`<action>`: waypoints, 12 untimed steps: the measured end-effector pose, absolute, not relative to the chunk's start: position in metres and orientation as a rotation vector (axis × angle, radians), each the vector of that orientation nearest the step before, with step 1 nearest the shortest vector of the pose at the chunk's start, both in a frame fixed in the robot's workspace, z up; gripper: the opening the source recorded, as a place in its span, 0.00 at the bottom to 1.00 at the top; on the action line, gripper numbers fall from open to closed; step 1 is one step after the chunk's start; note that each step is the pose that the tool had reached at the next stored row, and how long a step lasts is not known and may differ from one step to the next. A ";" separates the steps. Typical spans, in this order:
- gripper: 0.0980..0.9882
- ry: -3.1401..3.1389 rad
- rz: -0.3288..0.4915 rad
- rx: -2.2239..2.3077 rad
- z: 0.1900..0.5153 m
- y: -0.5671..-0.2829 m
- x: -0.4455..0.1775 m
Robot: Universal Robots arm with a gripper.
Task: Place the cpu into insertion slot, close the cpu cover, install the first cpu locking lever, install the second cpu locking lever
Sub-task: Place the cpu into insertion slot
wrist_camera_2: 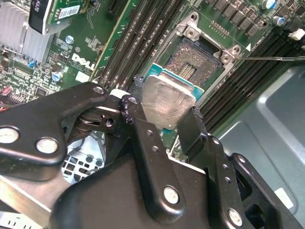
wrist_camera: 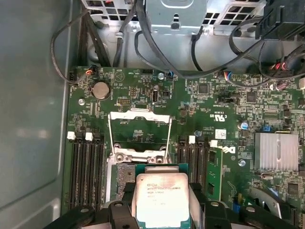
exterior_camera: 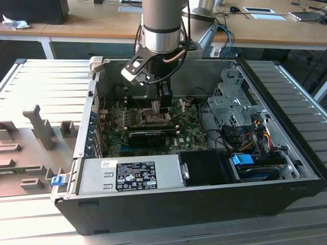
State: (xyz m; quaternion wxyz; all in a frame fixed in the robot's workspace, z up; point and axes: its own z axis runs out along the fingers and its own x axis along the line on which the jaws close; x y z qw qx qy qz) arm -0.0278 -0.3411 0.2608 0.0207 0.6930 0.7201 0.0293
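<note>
Gripper (wrist_camera_2: 167,110) is clamped on opposite edges of the cpu (wrist_camera_2: 164,95), which is pinched between its fingers (wrist_camera_2: 138,102) in both wrist views. The open computer case (exterior_camera: 204,206) is seen to contain the green motherboard (exterior_camera: 186,135) and a power supply (exterior_camera: 130,176). The cpu is held over one edge of the insertion slot (wrist_camera_2: 195,59), whose pin field is exposed; the cpu cover (wrist_camera: 139,116) is lifted off the slot.

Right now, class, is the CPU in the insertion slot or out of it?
Out. The fingers grip the CPU above the motherboard, and the insertion slot beyond it lies empty.
</note>
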 end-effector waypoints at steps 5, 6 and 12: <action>0.48 2.233 0.091 2.149 0.258 -0.341 -0.029; 0.48 2.232 0.091 2.149 0.257 -0.340 -0.029; 0.48 2.205 0.090 2.176 0.246 -0.335 -0.029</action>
